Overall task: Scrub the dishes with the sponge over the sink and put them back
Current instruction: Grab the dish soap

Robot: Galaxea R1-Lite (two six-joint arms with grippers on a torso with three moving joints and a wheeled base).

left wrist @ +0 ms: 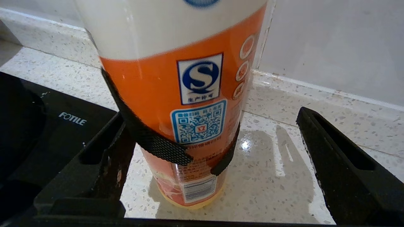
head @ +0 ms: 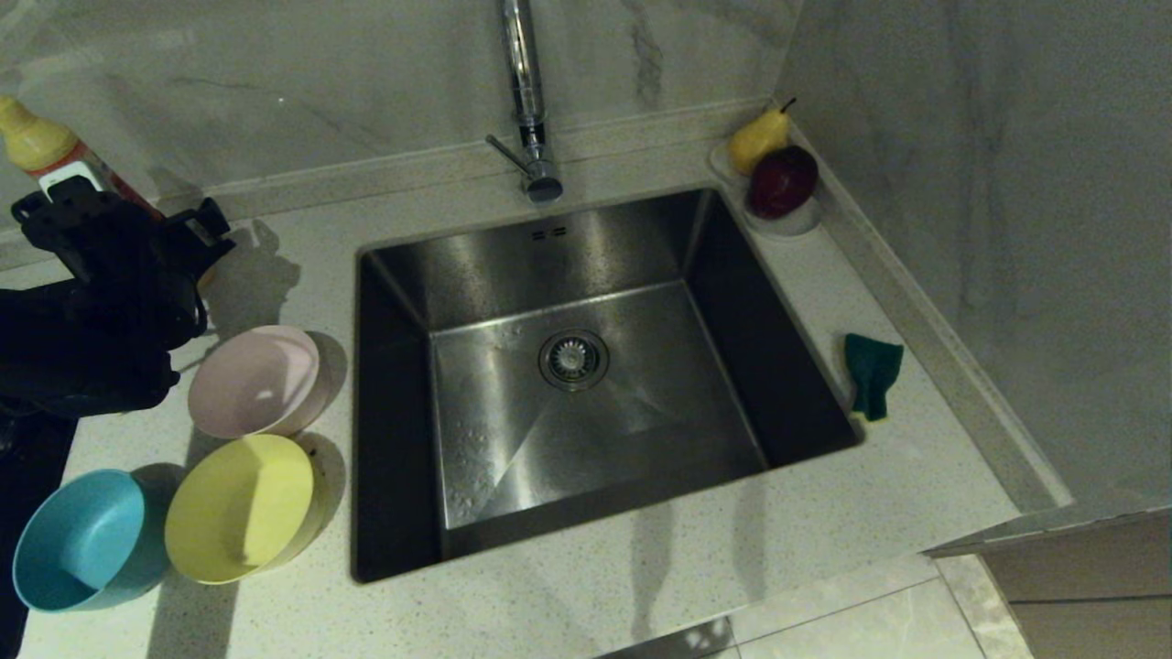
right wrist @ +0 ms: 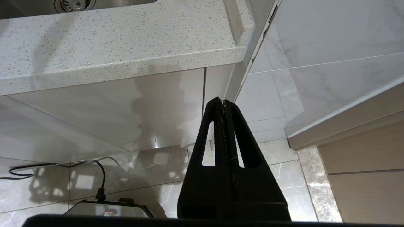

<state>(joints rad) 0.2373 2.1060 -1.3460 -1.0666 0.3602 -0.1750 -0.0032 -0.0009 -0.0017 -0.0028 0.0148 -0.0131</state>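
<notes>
the left gripper [left wrist: 208,176] hovers wide-jawed around the detergent bottle [left wrist: 176,94], holding nothing. closing off-centre could topple it. the right gripper [right wrist: 224,105] hangs in front of the desk [right wrist: 110,41], jaws pressed together and empty.

Pink bowl [head: 256,380], yellow bowl [head: 240,508], blue bowl [head: 81,540]; dark green sponge [head: 872,373]; steel-grey sink [head: 586,366]; white speckled counter [head: 851,494]; orange-and-white bottle [left wrist: 176,94].

right end effector [right wrist: 223,104] closed | beyond countertop [right wrist: 126,47] edge | above tiled floor [right wrist: 277,176]
</notes>
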